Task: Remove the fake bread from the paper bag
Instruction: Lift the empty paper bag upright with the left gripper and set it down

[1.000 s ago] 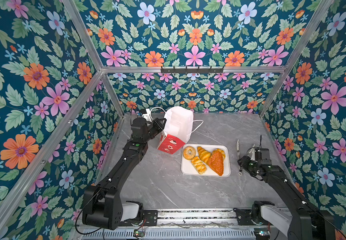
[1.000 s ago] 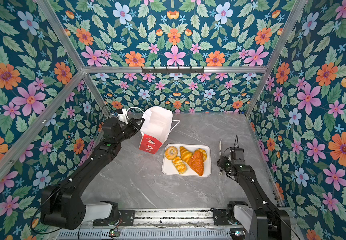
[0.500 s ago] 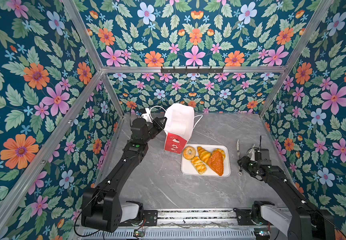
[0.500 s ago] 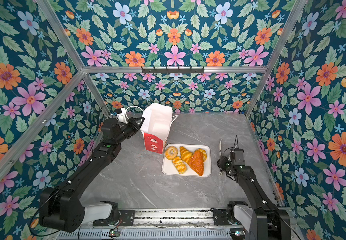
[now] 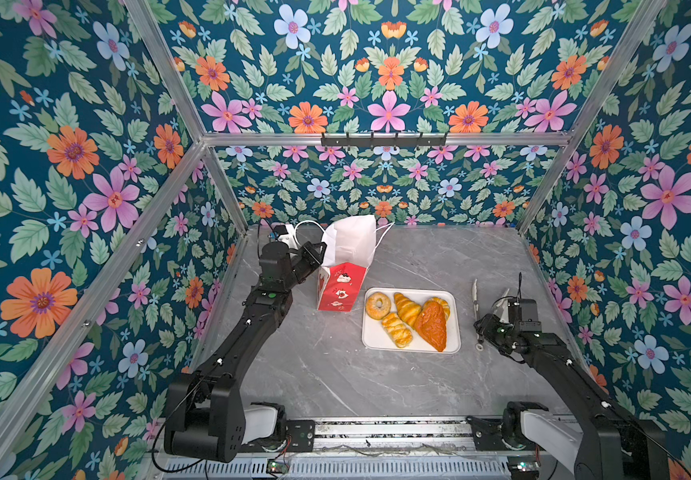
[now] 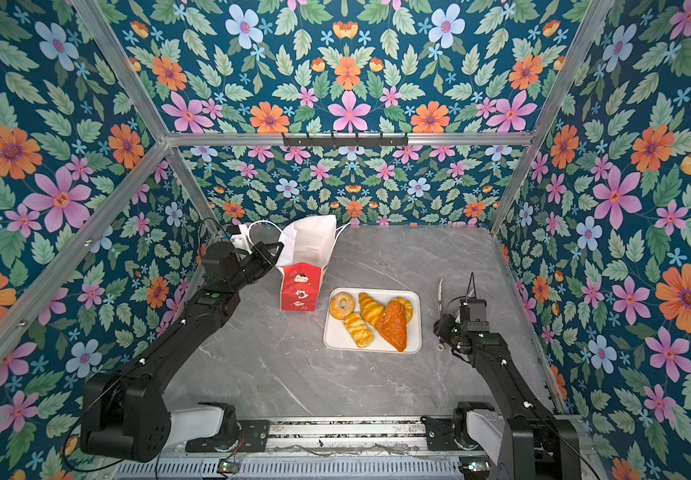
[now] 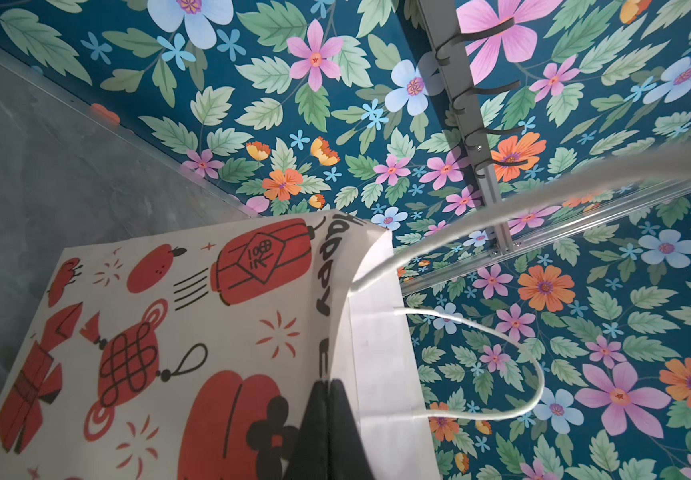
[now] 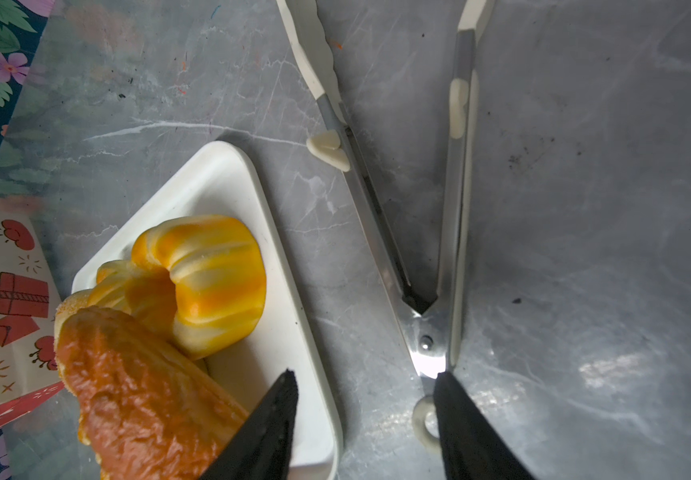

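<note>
The fake bread (image 5: 412, 318), five pieces, lies on the tray (image 5: 371, 343) just beside the right gripper (image 8: 364, 376), whose jaws stand apart and empty by the tongs (image 8: 431, 328). The paper bag (image 5: 341, 286) stands upright, its rim pinched tight in the left gripper (image 5: 319, 254). A sideways pull could tip the light bag onto the tray or tear its rim. The bag's bottom is hidden, so a leftover piece cannot be ruled out.

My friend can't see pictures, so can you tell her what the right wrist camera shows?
The open right gripper hangs over a grey table, between a white tray of fake bread and open metal tongs. The paper bag peeks in at one edge.
</note>
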Robot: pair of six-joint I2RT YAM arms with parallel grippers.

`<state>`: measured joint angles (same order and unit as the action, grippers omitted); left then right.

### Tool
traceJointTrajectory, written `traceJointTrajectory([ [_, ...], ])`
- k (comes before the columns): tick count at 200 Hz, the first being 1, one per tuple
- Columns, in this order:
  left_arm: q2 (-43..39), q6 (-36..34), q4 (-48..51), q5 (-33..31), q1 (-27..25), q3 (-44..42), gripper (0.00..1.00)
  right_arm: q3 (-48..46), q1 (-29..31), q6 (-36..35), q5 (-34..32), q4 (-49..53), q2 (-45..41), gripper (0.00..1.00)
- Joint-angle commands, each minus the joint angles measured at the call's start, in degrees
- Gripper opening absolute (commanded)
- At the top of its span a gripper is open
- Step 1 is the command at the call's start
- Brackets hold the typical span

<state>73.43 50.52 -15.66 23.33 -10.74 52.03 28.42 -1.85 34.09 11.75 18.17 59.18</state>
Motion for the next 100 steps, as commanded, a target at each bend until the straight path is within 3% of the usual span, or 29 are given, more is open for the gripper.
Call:
traceJointTrajectory([
  [1, -1.19, -4.0, 4.04, -1.69, 0.61, 0.98, 0.08, -0.18, 0.02, 0.1, 0.01, -1.17, 0.24, 0.55],
  [66, -3.99, -9.71, 13.72, -4.65, 3.36, 2.9, 0.42, -0.39, 0.02, 0.1, 0.34, -1.6, 0.59, 0.54],
  [100, -5.24, -12.33, 18.14, -6.25, 4.21, 4.21, 0.49, -0.73, 0.0, 0.13, 0.47, -2.0, 0.59, 0.55],
])
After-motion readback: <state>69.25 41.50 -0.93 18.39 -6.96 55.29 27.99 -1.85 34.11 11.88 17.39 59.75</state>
